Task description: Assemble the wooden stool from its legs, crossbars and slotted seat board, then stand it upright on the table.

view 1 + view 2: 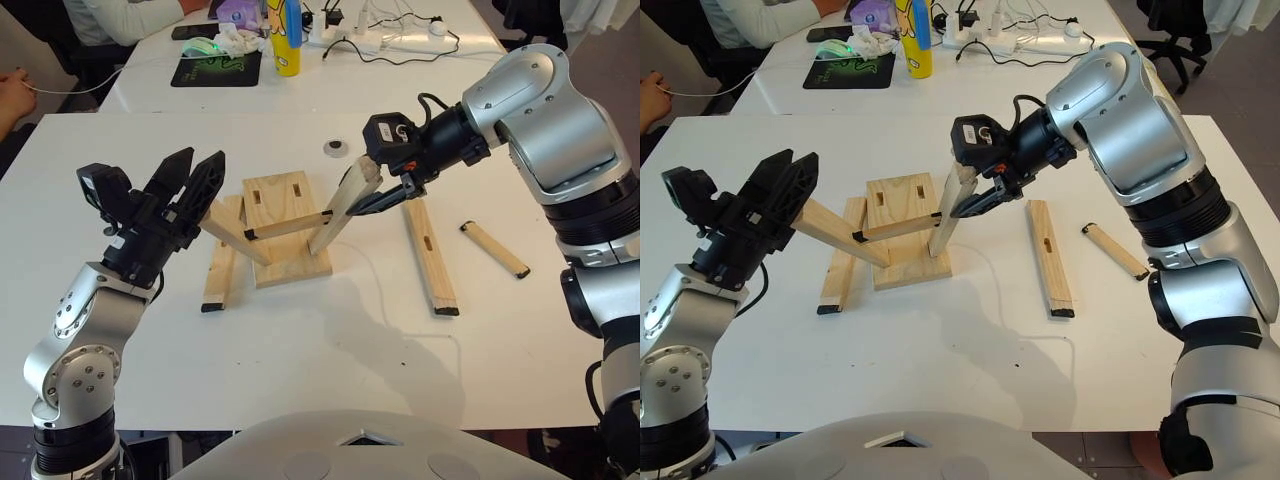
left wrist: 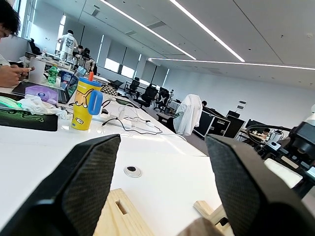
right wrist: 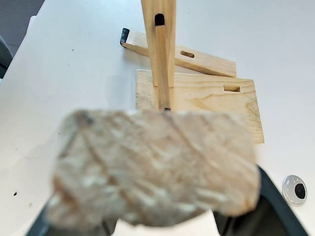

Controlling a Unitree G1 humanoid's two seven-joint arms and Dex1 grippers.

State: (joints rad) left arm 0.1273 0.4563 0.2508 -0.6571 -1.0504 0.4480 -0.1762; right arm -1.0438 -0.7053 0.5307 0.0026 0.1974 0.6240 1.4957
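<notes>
1. Left eye view: right gripper (image 1: pixel 372 192) is pinching the top of the raised leg (image 1: pixel 338 215). This leg is slanting from 1 o'clock down to 7 o'clock, and its foot is seemingly resting on the seat board (image 1: pixel 295 268).
2. Crossbar (image 1: pixel 290 226) is joining it to the second leg (image 1: pixel 238 240), whose long axis is running 10 to 4 o'clock.
3. Left gripper (image 1: pixel 202 165) is sitting at that leg's 10 o'clock end. Its fingers are part open just above and beside the leg's end and are not clamping it.
4. Judgement: the left arm is the nearer one, so lining up to close across that axis looks like the next move.
5. Spare leg (image 1: pixel 430 255) and loose crossbar (image 1: pixel 495 248) are lying on the table (image 1: pixel 300 360) toward 3 o'clock.
</notes>
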